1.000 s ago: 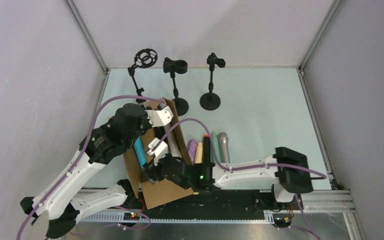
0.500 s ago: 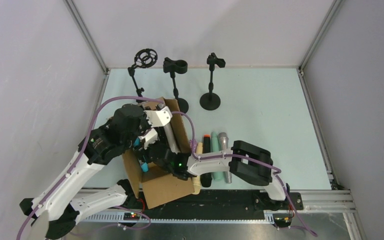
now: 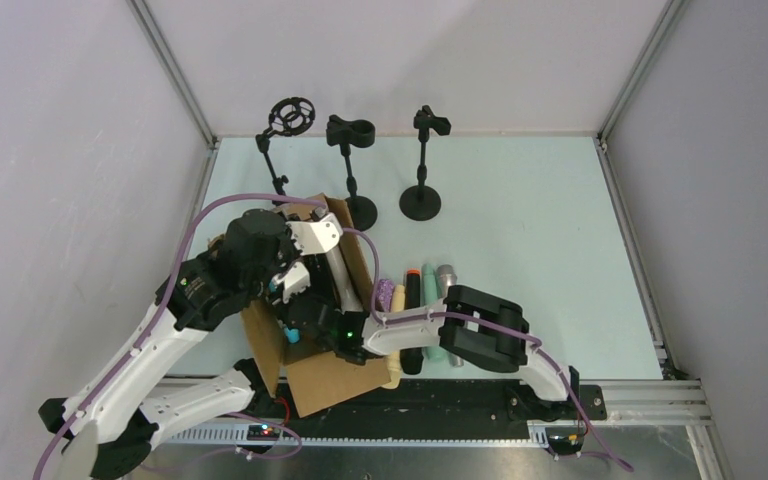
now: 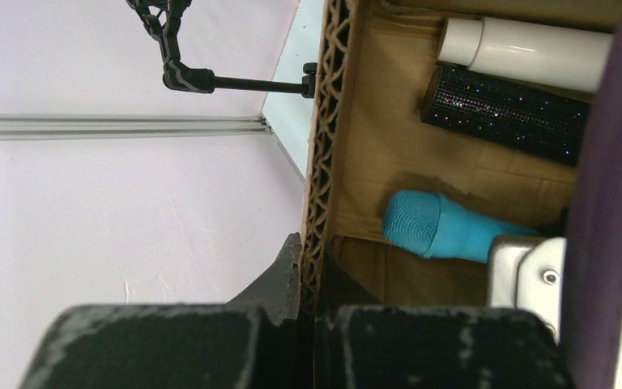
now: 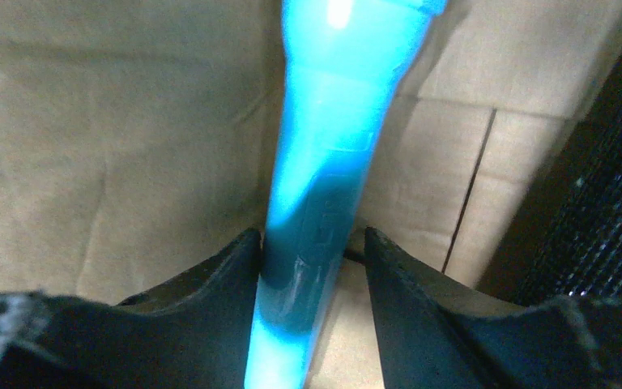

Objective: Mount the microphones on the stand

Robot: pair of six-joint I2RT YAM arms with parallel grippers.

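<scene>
A blue microphone (image 5: 324,162) lies on the floor of an open cardboard box (image 4: 321,146). The right gripper (image 5: 309,239) reaches in and straddles its handle, with both fingers still closing on it. A dark glittery microphone (image 4: 506,113) lies close beside it. The left gripper (image 4: 309,271) is clamped on the box's corrugated wall. Three black stands (image 3: 420,204) wait at the far side of the table. Lifting well probably means rising straight up, clear of the glittery neighbour, while the box is held steady.
</scene>
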